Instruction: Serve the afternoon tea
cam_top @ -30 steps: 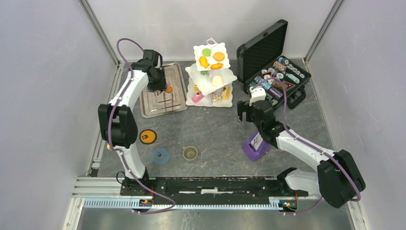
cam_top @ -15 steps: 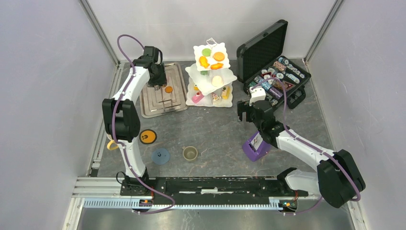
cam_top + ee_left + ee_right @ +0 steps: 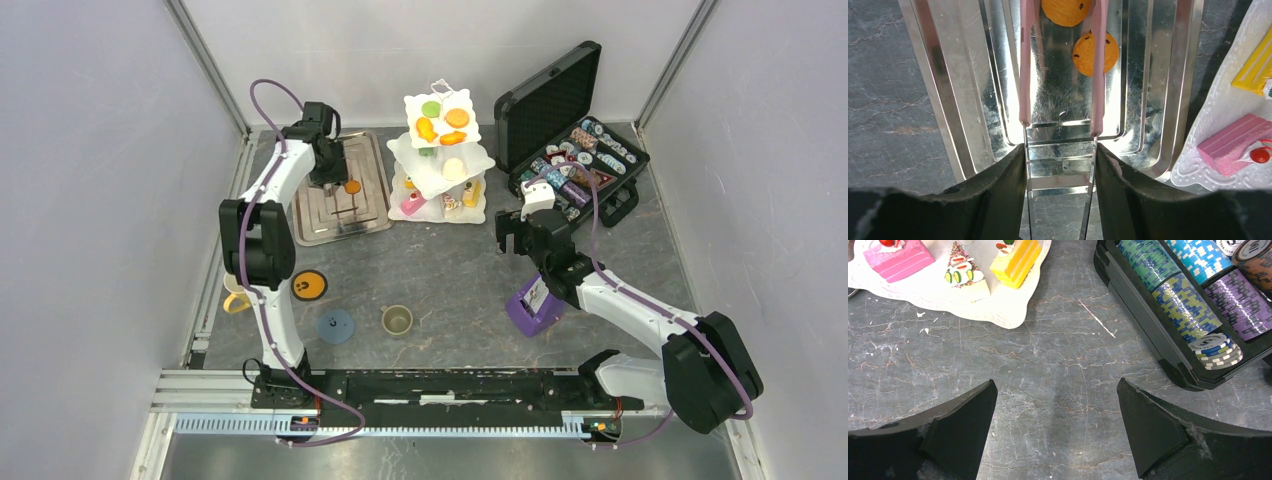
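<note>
Your left gripper [image 3: 1060, 150] is pinching the pink-armed tongs [image 3: 1025, 75] over the steel tray [image 3: 948, 100]. Their long axis is running straight out from the fingers, with the 2 arms flanking 1 orange pastry [image 3: 1065, 10]. Your right gripper [image 3: 1056, 384] is hovering, spread wide, near the tiered stand [image 3: 1013, 315].

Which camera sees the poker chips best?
The right wrist view. The chips are close there, so you can see green, blue and purple stacks in the case. The top view shows the whole case, but its chips look tiny. The left wrist view shows none.
</note>
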